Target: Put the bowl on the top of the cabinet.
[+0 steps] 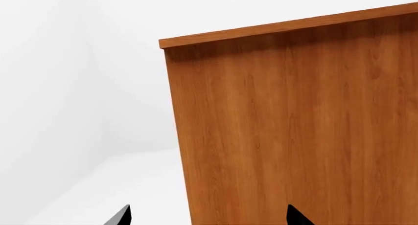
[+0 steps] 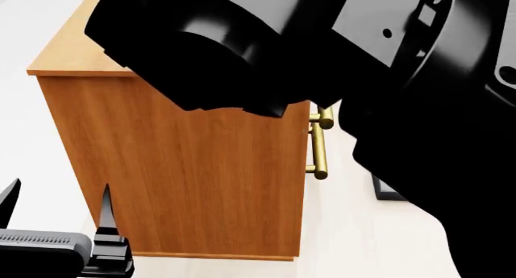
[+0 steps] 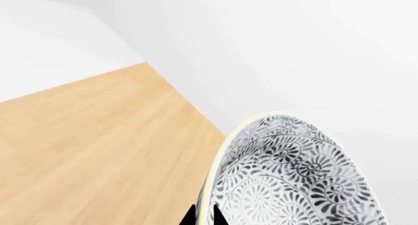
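The bowl [image 3: 294, 176], white with a fine grey floral pattern, shows only in the right wrist view. My right gripper [image 3: 203, 216] is shut on its rim, one fingertip on each side of the wall, and holds it over the cabinet's lighter flat top [image 3: 98, 146]. In the head view the black right arm [image 2: 339, 54] hides the bowl and much of the cabinet top [image 2: 69, 54]. The orange-brown cabinet [image 2: 193, 181] stands in front of me. My left gripper [image 2: 55, 202] is open and empty, low beside the cabinet's side panel [image 1: 294, 127].
A brass bar handle [image 2: 319, 150] sticks out on the cabinet's front at the right. White walls stand behind and beside the cabinet. The pale floor [image 2: 347, 242] runs around its base. A small dark object [image 2: 385, 190] lies on the floor at the right.
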Robot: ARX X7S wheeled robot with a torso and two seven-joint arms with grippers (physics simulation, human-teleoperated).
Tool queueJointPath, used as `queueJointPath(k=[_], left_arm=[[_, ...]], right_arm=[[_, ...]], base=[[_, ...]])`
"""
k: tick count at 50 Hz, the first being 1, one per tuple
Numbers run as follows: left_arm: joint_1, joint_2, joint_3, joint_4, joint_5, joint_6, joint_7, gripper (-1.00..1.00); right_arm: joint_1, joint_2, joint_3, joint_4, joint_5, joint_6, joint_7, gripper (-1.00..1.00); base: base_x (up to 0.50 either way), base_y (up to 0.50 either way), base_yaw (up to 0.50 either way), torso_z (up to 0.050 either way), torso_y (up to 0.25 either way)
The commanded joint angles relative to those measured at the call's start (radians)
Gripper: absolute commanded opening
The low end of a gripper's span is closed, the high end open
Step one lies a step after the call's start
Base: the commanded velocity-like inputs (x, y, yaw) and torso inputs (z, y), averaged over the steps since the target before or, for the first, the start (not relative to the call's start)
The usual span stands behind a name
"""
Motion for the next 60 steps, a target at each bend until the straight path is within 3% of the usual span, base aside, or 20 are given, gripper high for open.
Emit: queueJointPath(k=[1, 54, 55, 60], left_arm=[[0.001, -0.001, 0.001, -0.005, -0.002, 0.003, -0.003, 1.00], [-0.001, -0.003, 0.010, -0.024, -0.014, 0.022, -0.009, 1.00], [0.000, -0.004, 0.011, -0.025, -0.013, 0.024, -0.010, 1.00], [0.003, -0.006, 0.009, -0.023, -0.015, 0.026, -0.011, 1.00]], right_arm=[[-0.015, 0.006, -0.008, -0.004, -0.047, -0.019, -0.008, -1.00], [-0.059, 0.017, 0.010, -0.184, -0.041, -0.092, 0.032, -1.00], [-0.056, 0.018, 0.005, -0.193, -0.045, -0.090, 0.024, 1.00], [-0.058, 0.029, 0.012, -0.208, -0.063, -0.115, 0.024, 1.00]], base=[[0.00, 0.00, 0.00, 0.000, 0.000], [0.00, 0.00, 0.00, 0.000, 0.001], [0.00, 0.00, 0.00, 0.000, 0.000], [0.00, 0.00, 0.00, 0.000, 0.000]])
